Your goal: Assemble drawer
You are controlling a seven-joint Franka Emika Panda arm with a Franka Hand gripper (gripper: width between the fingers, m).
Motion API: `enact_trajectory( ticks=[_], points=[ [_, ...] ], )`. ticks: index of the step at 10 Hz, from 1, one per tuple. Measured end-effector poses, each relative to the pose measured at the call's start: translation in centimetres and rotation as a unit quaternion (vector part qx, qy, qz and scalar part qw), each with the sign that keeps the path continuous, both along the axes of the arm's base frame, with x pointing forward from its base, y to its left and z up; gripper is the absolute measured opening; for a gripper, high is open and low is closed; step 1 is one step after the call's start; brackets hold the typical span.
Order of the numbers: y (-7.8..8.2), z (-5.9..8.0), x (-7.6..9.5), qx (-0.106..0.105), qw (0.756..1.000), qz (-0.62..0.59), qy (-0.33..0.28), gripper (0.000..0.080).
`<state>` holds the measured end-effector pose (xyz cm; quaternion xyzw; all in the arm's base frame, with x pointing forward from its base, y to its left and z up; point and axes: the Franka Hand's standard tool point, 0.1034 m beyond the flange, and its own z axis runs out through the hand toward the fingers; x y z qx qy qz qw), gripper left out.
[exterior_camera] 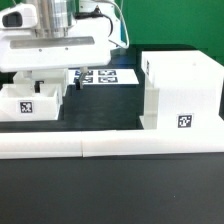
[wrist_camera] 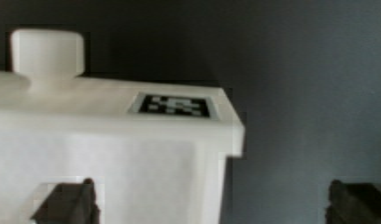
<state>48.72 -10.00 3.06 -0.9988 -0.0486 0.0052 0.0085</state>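
Drawer tray (exterior_camera: 27,103) sits mid-left in the exterior view. You see the gripper (wrist_camera: 210,198) over it, jaws spread wide, grasping nothing. Casing (exterior_camera: 185,85) stands at right.

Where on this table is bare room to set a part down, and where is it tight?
Bare table lies between the tray and the box casing, bordered behind by the marker board and in front by the border bars. It is crowded at the exterior view's left, where the open pincer hangs over the tray.
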Motion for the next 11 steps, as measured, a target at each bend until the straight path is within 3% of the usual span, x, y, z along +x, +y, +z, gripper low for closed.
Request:
enact_trajectory(
  ticks=[2,6,8,9,10,11],
  points=[
    [0.1,-1.7,-0.5,-0.007,1.0,0.002,-0.003,0.0649],
    [0.4,-2.4,-0.6,-0.01,1.0,0.0,-0.008,0.0649],
    [0.4,-2.4,-0.6,-0.01,1.0,0.0,-0.008,0.0403],
    [0.4,-2.4,-0.6,-0.01,1.0,0.0,-0.008,0.0403],
    [0.4,-2.4,-0.6,-0.01,1.0,0.0,-0.008,0.0203],
    [0.4,-2.4,-0.6,-0.01,1.0,0.0,-0.008,0.007]
  ],
)
